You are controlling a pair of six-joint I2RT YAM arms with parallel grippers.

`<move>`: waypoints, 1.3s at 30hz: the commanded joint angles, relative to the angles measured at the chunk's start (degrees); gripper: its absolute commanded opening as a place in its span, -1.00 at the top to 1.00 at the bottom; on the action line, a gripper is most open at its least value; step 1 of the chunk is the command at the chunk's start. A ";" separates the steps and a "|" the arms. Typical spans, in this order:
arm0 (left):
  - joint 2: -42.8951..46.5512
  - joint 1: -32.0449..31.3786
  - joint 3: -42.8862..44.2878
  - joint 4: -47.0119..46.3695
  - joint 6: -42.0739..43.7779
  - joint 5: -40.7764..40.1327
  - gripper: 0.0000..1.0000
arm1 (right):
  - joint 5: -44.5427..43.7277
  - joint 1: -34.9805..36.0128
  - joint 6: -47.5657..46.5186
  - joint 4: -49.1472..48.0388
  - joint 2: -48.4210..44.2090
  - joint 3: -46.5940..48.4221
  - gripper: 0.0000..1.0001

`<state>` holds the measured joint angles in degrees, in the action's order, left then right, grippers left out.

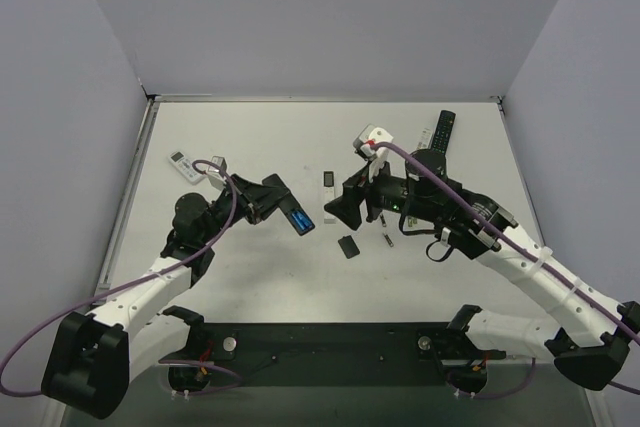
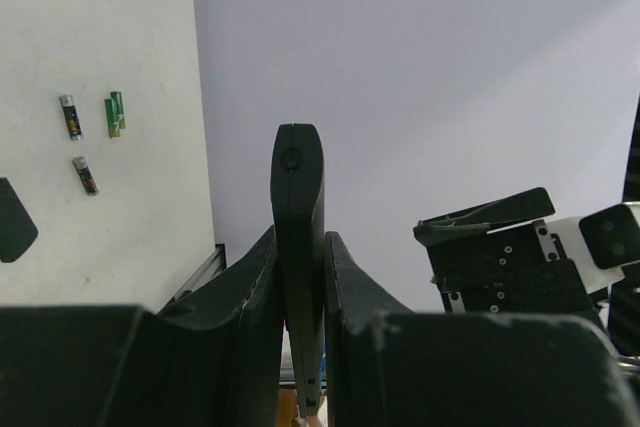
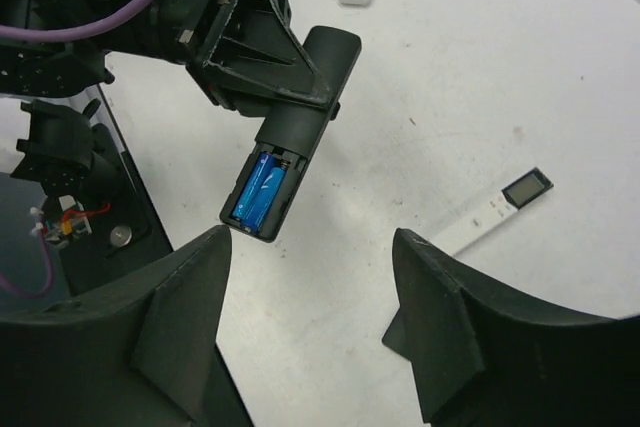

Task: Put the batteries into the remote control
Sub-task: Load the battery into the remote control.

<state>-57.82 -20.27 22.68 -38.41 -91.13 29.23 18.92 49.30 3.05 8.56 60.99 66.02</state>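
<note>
Blue batteries [image 3: 258, 190] sit in the open bay of the remote [image 3: 298, 132], which the left gripper [image 2: 300, 277] clamps; the right gripper [image 3: 308, 247] hangs spread and empty, leaving probably only the cover [image 1: 347, 245] to fit.

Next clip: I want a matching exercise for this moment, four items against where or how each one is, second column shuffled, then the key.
Column one
1. black plastic remote control, battery bay open
2. blue cylindrical batteries
3. dark cylindrical batteries with metal ends
4. right gripper

Column two
A. lying loose on the white table
B. open, holding nothing
C. clamped in the left gripper
D. seated inside the remote's bay

Pairs: 1-C, 2-D, 3-A, 4-B
</note>
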 commanded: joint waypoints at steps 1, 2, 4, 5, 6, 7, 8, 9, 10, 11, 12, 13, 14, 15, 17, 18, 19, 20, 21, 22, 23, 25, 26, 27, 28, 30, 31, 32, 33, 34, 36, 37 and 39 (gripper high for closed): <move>1.92 0.32 3.78 2.63 7.28 0.48 1.00 | 3.06 -1.49 4.77 7.87 1.23 5.87 -0.17; 2.62 0.32 3.87 4.21 7.98 0.13 1.00 | 2.97 -1.31 5.12 9.79 1.93 7.01 -0.15; 3.06 0.32 3.78 5.19 9.22 -0.49 1.00 | 2.97 -0.79 6.00 11.82 3.86 9.46 -0.10; 3.15 0.32 3.52 5.36 9.48 -0.49 1.00 | 3.14 -0.61 6.00 13.83 4.65 10.18 -0.09; 3.15 0.32 3.51 5.37 9.57 -0.49 1.00 | 3.23 -0.43 5.74 14.99 5.45 10.88 -0.08; 3.07 0.32 3.34 5.37 9.57 -0.58 1.00 | 3.23 0.18 5.30 16.13 7.28 12.28 -0.06; 3.15 0.32 3.08 5.19 9.57 -0.58 1.00 | 2.88 0.62 5.13 17.97 8.08 12.73 -0.03; 3.07 0.23 2.99 5.02 9.48 -0.67 1.00 | 2.44 1.23 5.04 18.59 9.40 13.34 0.06; 3.15 0.23 2.90 5.02 9.57 -0.84 1.00 | 1.74 2.37 5.12 19.12 10.10 13.78 0.11; 3.42 0.23 2.81 5.02 9.66 -1.02 1.00 | 0.87 3.16 5.12 20.17 10.72 14.92 0.17; 3.59 0.23 2.64 5.19 9.74 -1.28 1.00 | -0.71 3.69 5.21 20.97 12.29 15.71 0.24; 3.68 0.23 2.64 5.36 9.75 -1.72 1.00 | -1.59 4.74 5.21 21.84 13.09 16.68 0.25; 4.03 0.23 2.46 5.54 9.83 -1.98 1.00 | -2.30 5.10 5.91 23.68 13.88 18.60 0.26; 4.12 0.23 2.20 5.63 9.92 -2.25 1.00 | -3.44 5.54 6.26 24.39 15.37 19.40 0.31; 4.47 0.23 1.85 5.81 9.92 -3.04 1.00 | -4.24 6.51 7.31 26.59 16.70 20.90 0.34; 4.47 0.23 1.67 5.81 9.83 -3.22 1.00 | -4.67 6.86 7.67 27.30 18.01 21.95 0.35; 4.65 0.15 1.50 5.81 9.92 -3.39 1.00 | -5.37 7.04 7.93 27.91 18.54 22.48 0.35; 4.65 0.15 1.41 5.81 9.92 -3.74 1.00 | -5.73 7.39 8.63 29.05 19.07 22.83 0.35; 4.74 0.15 1.41 5.89 10.27 -3.83 1.00 | -5.91 7.48 8.90 29.41 19.86 23.45 0.38; 4.82 0.06 1.41 5.98 10.36 -3.83 1.00 | -6.00 7.57 9.08 29.93 20.13 23.63 0.40; 4.74 0.14 1.41 6.24 10.54 -3.92 1.00 | -6.08 7.74 9.17 30.11 20.57 23.80 0.42; 4.74 0.15 1.41 6.25 10.89 -4.10 1.00 | -6.52 7.83 9.52 31.16 21.71 24.68 0.48; 4.74 0.15 1.49 6.33 10.98 -4.18 1.00 | -6.70 7.74 9.52 31.43 22.24 25.12 0.49; 4.74 0.15 1.49 6.42 11.15 -4.10 1.00 | -6.70 7.83 9.52 31.78 23.02 25.56 0.50; 4.74 0.15 1.49 6.42 11.15 -4.18 1.00 | -6.61 7.83 9.61 32.22 23.38 26.26 0.50; 4.82 0.15 1.58 6.51 11.33 -4.27 1.00 | -6.17 7.74 9.61 32.40 24.43 26.88 0.52; 4.74 0.15 1.58 6.51 11.33 -4.27 1.00 | -6.09 7.83 9.61 32.75 24.70 27.32 0.53; 4.74 0.06 1.67 6.51 11.33 -4.27 1.00 | -5.82 7.83 9.61 32.84 25.05 27.49 0.57; 4.74 0.06 1.67 6.51 11.33 -4.27 1.00 | -5.82 7.92 9.69 32.84 25.49 27.58 0.57; 4.82 0.06 1.67 6.60 11.41 -4.27 1.00 | -5.82 7.83 9.70 33.01 25.67 27.67 0.58; 5.00 0.06 1.76 6.68 11.50 -4.27 1.00 | -5.47 7.83 9.61 33.10 26.37 28.02 0.59; 5.00 0.06 1.76 6.77 11.50 -4.27 1.00 | -5.38 7.83 9.69 33.19 26.63 28.20 0.60; 5.18 0.06 1.76 6.77 11.50 -4.27 1.00 | -5.29 7.83 9.70 33.28 27.33 28.73 0.60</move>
<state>-54.02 -20.18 23.38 -30.09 -80.47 25.65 13.69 56.73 12.08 39.94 87.29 92.01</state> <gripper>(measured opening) 0.257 0.204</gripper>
